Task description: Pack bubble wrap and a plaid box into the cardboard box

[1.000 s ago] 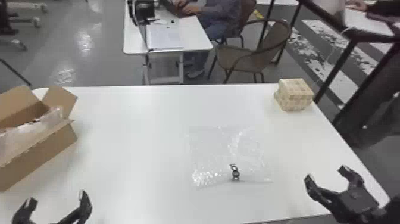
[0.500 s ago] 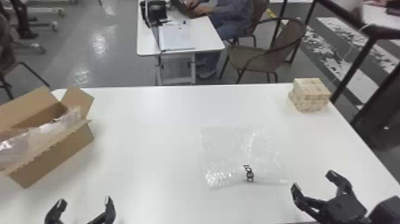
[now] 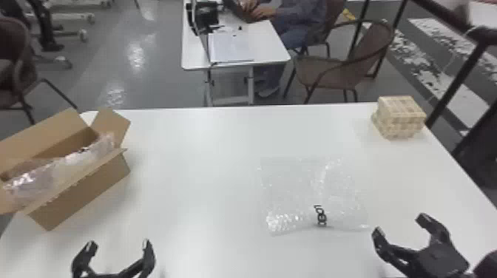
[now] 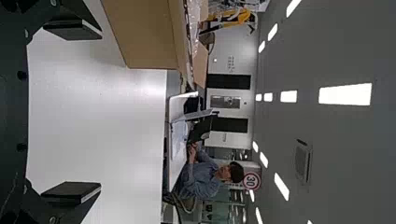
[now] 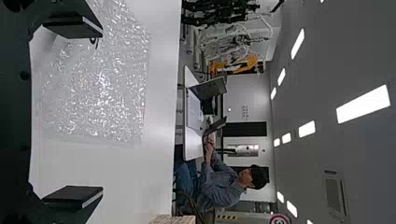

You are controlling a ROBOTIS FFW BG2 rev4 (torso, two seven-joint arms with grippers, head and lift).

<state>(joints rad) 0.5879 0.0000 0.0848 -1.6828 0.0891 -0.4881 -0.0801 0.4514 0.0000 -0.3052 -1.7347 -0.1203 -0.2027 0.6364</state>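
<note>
While flat, wrap (image 3: 296, 188) near right hand (image 3: 399, 224).

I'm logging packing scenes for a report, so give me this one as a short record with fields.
Cardboard box: flaps open, left side of table
Inside it: clear plastic wrapping
Bubble wrap: flat on table, right of middle
Plaid box: far right corner
Left hand: open, empty
Right hand: open, empty, beside bubble wrap
Outside the carton: bubble wrap, plaid box
</note>
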